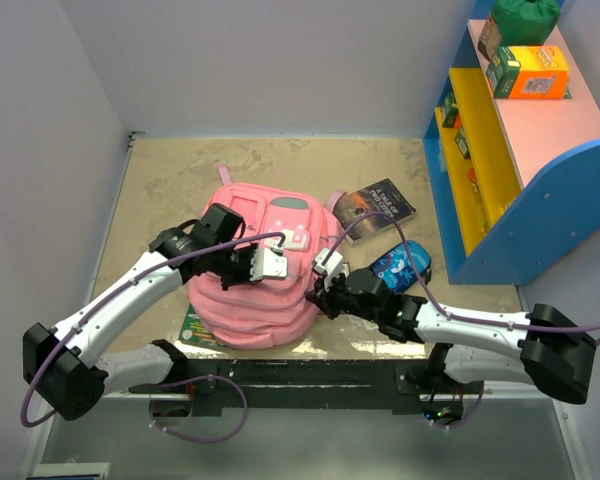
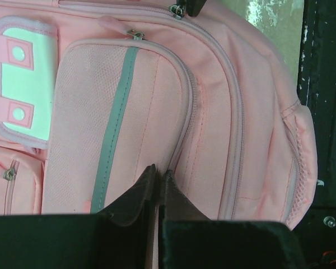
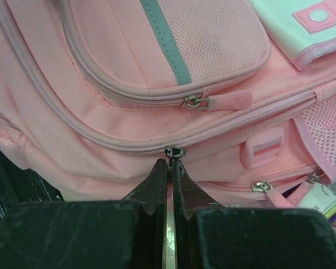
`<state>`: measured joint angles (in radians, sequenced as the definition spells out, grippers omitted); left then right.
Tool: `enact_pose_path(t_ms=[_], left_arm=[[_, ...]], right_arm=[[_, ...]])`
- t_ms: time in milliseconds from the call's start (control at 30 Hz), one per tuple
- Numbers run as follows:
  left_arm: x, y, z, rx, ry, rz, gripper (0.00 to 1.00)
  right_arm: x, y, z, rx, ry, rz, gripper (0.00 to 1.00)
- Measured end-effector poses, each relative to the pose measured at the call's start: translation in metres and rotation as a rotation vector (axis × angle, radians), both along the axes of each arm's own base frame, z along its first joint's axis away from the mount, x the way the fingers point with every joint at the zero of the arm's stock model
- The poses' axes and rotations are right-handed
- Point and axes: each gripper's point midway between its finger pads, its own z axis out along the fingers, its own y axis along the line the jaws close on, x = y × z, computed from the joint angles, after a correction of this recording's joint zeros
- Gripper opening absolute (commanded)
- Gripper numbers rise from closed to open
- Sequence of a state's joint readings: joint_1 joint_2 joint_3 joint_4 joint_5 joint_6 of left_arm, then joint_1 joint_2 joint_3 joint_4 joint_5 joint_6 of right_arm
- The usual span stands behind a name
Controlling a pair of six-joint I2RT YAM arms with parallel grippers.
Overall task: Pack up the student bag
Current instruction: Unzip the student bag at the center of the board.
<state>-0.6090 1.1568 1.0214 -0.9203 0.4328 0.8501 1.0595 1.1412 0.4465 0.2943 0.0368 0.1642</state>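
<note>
The pink student bag (image 1: 265,310) lies flat on the table, front pockets up. My left gripper (image 1: 250,274) is over its middle; in the left wrist view (image 2: 158,171) the jaws are shut, pinching the bag's fabric (image 2: 213,112) beside the front pocket's zip seam. My right gripper (image 1: 321,291) is at the bag's right edge. In the right wrist view (image 3: 171,163) the jaws are shut on the pull of the main zip slider (image 3: 174,152), and the zip looks partly open. The front pocket's pink pull tab (image 3: 228,101) lies just above it.
A dark book (image 1: 376,205) and a blue pencil case (image 1: 401,264) lie to the right of the bag. A green flat item (image 1: 194,329) pokes out under the bag's near left corner. A blue, yellow and pink shelf (image 1: 500,150) with boxes stands at the right.
</note>
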Motion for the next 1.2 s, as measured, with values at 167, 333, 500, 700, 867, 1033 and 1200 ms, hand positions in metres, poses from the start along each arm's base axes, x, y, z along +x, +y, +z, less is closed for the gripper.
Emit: enact_pose_path(t_ms=[167, 333, 500, 700, 867, 1033, 1200], left_arm=[[0.006, -0.003, -0.007, -0.029, -0.018, 0.046, 0.00], [0.010, -0.007, -0.008, -0.063, -0.003, 0.117, 0.00], [0.012, -0.013, -0.016, -0.074, 0.091, 0.222, 0.00], [0.022, -0.029, -0.016, -0.104, 0.226, 0.368, 0.00], [0.032, -0.045, -0.007, -0.154, 0.310, 0.466, 0.00], [0.041, -0.059, 0.003, -0.222, 0.362, 0.522, 0.00], [0.045, -0.077, 0.011, -0.284, 0.445, 0.550, 0.00]], right_arm=[[-0.001, -0.005, 0.007, -0.003, 0.030, -0.032, 0.00], [-0.010, 0.000, 0.007, 0.012, 0.062, -0.022, 0.00], [-0.032, 0.018, 0.005, 0.003, 0.078, 0.026, 0.00], [-0.039, 0.032, 0.015, 0.030, 0.038, -0.010, 0.00], [-0.029, 0.048, 0.030, 0.051, -0.011, -0.060, 0.00], [-0.025, 0.077, 0.044, 0.065, -0.055, -0.058, 0.00], [-0.034, 0.108, 0.041, 0.050, -0.099, -0.020, 0.00]])
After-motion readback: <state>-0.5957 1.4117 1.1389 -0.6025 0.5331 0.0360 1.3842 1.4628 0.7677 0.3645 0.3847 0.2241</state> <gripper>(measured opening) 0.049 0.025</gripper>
